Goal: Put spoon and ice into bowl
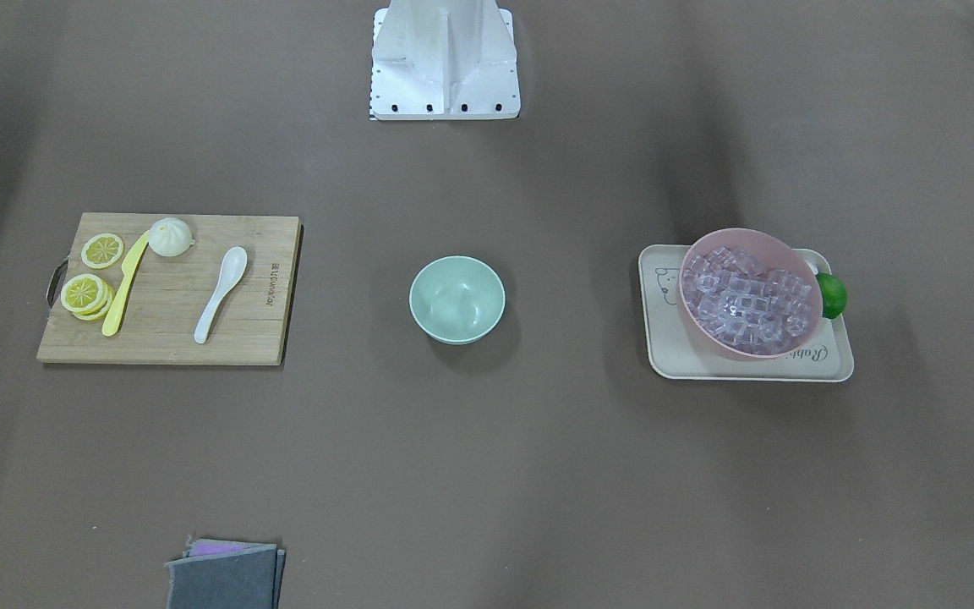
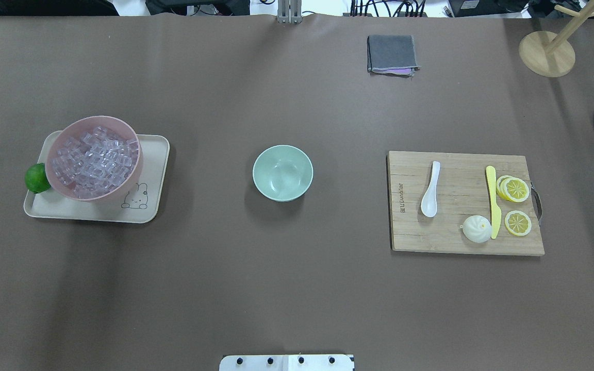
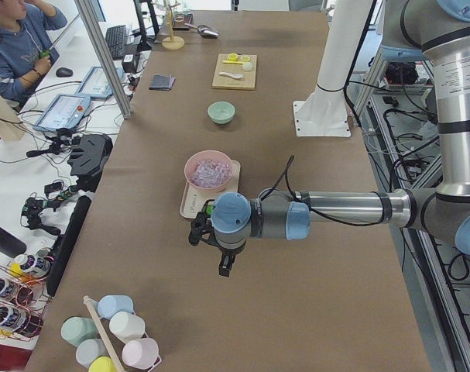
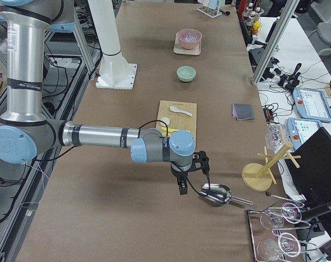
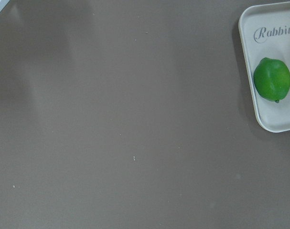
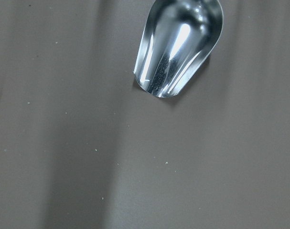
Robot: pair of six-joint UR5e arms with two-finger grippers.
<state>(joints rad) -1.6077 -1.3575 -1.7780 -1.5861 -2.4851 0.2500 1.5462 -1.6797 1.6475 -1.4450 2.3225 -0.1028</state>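
spoon (image 2: 429, 189) on cutting board (image 2: 457, 238) | ice (image 2: 96, 162) in pink bowl (image 2: 121, 194) | mint bowl (image 2: 282, 172) mid-frame | left claw (image 3: 225, 267), right claw (image 4: 182, 188): open, empty

In the overhead view the bowl (image 2: 282, 172), pale mint green, round and smooth, stands upright and empty at the centre of the frame; the spoon (image 2: 429, 190), glossy white, lies hollow-up on the board (image 2: 462, 242) at right, scoop toward the bottom edge, handle pointing up; the ice (image 2: 95, 161), many clear cubes, is heaped in the pink bowl (image 2: 121, 193) at left.
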